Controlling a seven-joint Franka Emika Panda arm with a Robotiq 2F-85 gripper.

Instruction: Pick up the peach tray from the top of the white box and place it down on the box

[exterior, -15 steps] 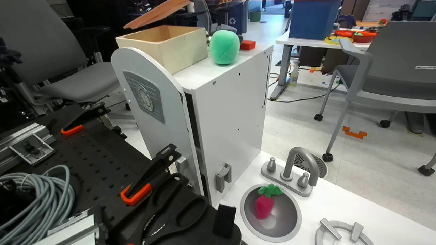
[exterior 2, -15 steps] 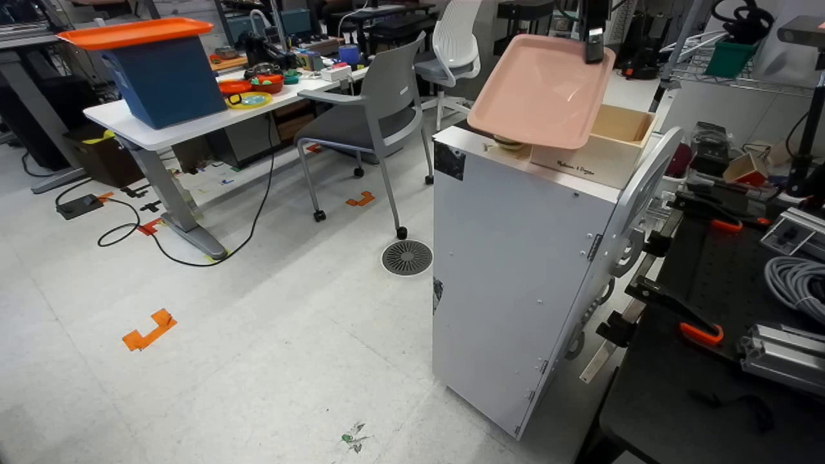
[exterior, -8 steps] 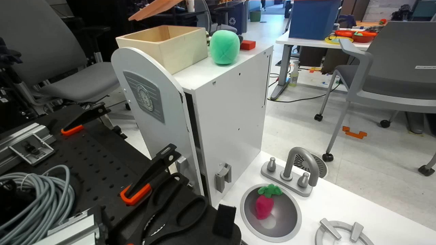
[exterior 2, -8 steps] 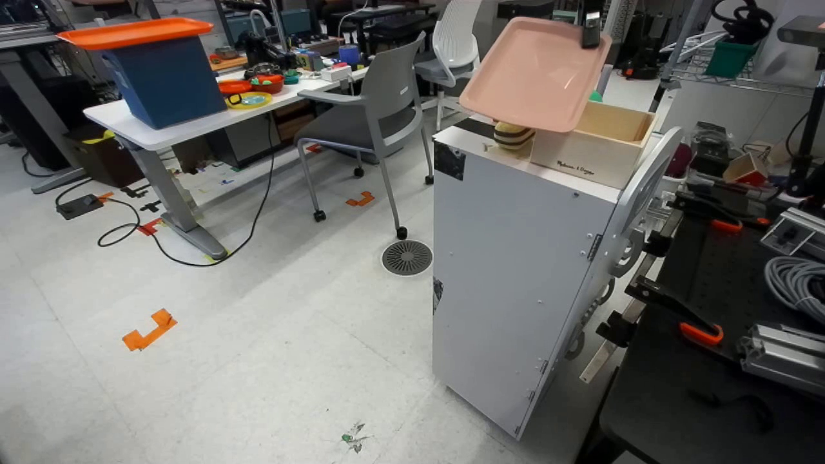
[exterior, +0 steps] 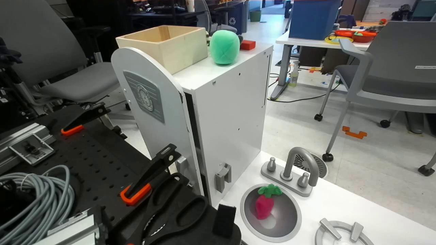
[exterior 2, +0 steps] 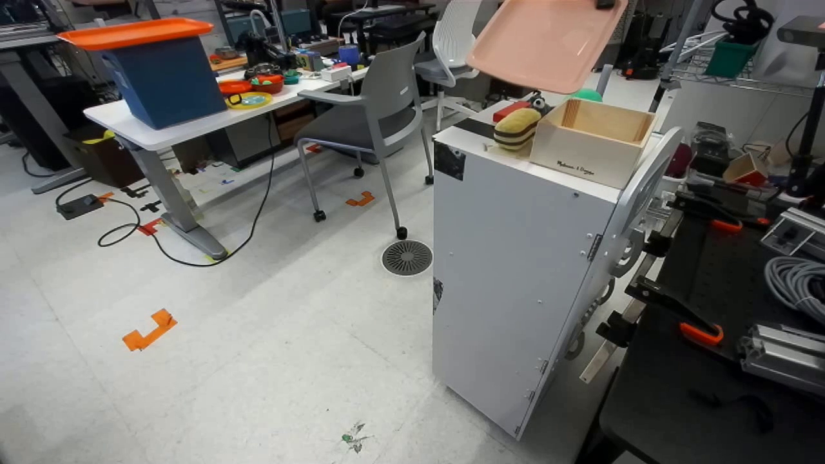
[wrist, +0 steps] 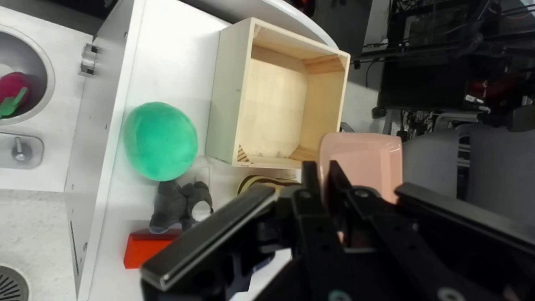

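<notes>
The pale peach tray (exterior 2: pixel 548 42) hangs tilted in the air above the white box (exterior 2: pixel 515 270), its inner face toward the camera in an exterior view. My gripper (wrist: pixel 319 171) is shut on the tray's rim, one finger on each side; the tray also shows in the wrist view (wrist: pixel 365 156). Only a dark fingertip of my gripper shows at the tray's upper right corner (exterior 2: pixel 604 4). The white box stands upright and also shows in an exterior view (exterior: pixel 235 109) and the wrist view (wrist: pixel 167 54); there the tray is out of the exterior frame.
On the white box stand an open wooden box (wrist: pixel 276 100), a green ball-like plush (wrist: pixel 161 140), a grey plush toy (wrist: pixel 179 205), a red block (wrist: pixel 146 248) and a yellow striped plush (exterior 2: pixel 515 127). A black table (exterior: pixel 88 163) with clamps stands beside the box.
The tray has risen in my gripper, away from the box top, and has left the top of one exterior frame. The wooden box and yellow plush are now uncovered.
</notes>
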